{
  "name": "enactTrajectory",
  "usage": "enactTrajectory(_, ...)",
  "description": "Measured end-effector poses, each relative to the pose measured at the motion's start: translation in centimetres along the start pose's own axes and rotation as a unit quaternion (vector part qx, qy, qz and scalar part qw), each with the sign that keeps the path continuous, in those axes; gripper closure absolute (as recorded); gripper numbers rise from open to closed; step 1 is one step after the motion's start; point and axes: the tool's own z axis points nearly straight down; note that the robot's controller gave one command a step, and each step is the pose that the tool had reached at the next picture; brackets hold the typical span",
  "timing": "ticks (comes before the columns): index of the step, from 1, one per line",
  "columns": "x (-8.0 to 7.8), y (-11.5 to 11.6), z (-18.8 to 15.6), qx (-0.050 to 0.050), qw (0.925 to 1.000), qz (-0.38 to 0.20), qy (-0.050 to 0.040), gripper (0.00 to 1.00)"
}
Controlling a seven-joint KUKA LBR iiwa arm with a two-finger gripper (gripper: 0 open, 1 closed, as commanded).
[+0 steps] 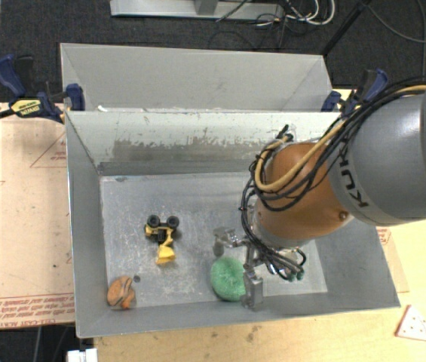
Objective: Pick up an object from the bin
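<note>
My gripper is low in the bin's front right part, under the orange wrist cover. Its two metal fingers stand apart, one finger toward the back and the other near the front wall. A green rounded lump lies on the floor between and just left of them; I cannot tell whether they touch it. A small yellow and black toy vehicle lies to the left of the gripper, in the middle of the floor.
A brown and orange rounded thing sits in the front left corner. The arm and its cables cover the bin's right side. The sloped back wall rises behind the floor.
</note>
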Motion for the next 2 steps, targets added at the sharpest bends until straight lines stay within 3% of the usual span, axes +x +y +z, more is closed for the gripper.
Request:
enactTrajectory(1,0.0,0.7,-1.4,0.0,1.0,0.003,0.0009,0.0)
enactTrajectory(2,-0.5,0.2,3.2,0.001,1.0,0.002,-0.0079,0.0)
